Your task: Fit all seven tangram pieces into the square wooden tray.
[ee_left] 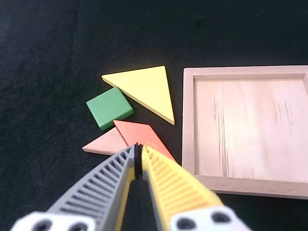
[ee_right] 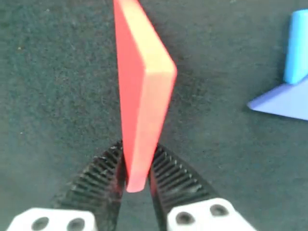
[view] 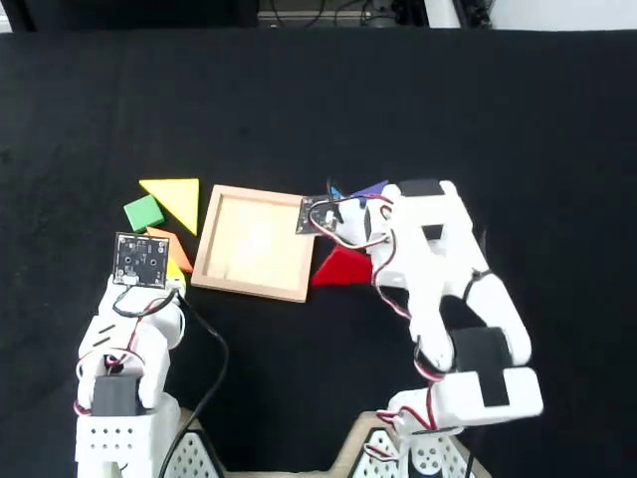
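Note:
The square wooden tray (view: 209, 261) (ee_left: 188, 120) lies flat, its floor showing bare wood. To its left lie a yellow triangle (view: 174, 199) (ee_left: 144, 89), a green square (view: 143, 212) (ee_left: 109, 107), an orange parallelogram (view: 167, 242) (ee_left: 144, 135) and a pale triangle (ee_left: 105, 143). My left gripper (ee_left: 138, 147) is shut with nothing in it, its tips over the orange parallelogram. My right gripper (ee_right: 136, 151) is shut on the red triangle (view: 343, 267) (ee_right: 142, 96), held on edge just right of the tray. A blue piece (ee_right: 298, 45) and a purple piece (ee_right: 284, 102) lie beyond it.
Black cloth covers the table (view: 498, 119). The right arm's white body (view: 438, 259) stands over the area right of the tray. The blue piece (view: 336, 191) and the purple piece (view: 371, 187) peek out past the right arm's wrist. Open cloth stretches behind the tray.

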Tool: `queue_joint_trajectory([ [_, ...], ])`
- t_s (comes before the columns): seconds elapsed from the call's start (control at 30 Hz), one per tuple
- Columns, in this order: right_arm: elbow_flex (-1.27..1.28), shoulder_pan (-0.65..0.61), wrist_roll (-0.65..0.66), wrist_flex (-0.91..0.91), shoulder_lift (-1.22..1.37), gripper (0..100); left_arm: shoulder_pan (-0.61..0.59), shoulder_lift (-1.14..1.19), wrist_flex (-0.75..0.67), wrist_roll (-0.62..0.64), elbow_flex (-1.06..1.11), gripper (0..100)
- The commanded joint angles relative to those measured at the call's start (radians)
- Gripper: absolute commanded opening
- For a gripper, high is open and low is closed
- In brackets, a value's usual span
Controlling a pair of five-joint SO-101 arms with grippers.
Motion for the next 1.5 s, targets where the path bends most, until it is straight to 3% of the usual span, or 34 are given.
queue_joint_trajectory([
  [0.0, -0.048, -0.005, -0.012, 0.008, 0.042, 1.6, 0.007, -0.008, -0.017, -0.006, 0.018, 3],
  [0.23, -0.054, -0.063, -0.012, 0.002, 0.062, 1.8, 0.008, -0.008, -0.018, -0.006, 0.018, 3],
  [0.47, -0.053, -0.078, -0.06, -0.034, 0.064, 23.0, 0.007, -0.008, -0.018, -0.006, 0.018, 3],
  [0.67, -0.067, -0.08, -0.06, -0.035, 0.062, 13.8, 0.007, -0.008, -0.018, -0.006, 0.018, 3],
  [1.3, -0.142, -0.083, -0.063, -0.028, 0.058, 15.6, 0.007, -0.008, -0.018, -0.006, 0.018, 3],
  [1.47, -0.134, -0.153, -0.064, -0.032, 0.064, 15.6, 0.007, -0.008, -0.018, -0.006, 0.018, 3],
])
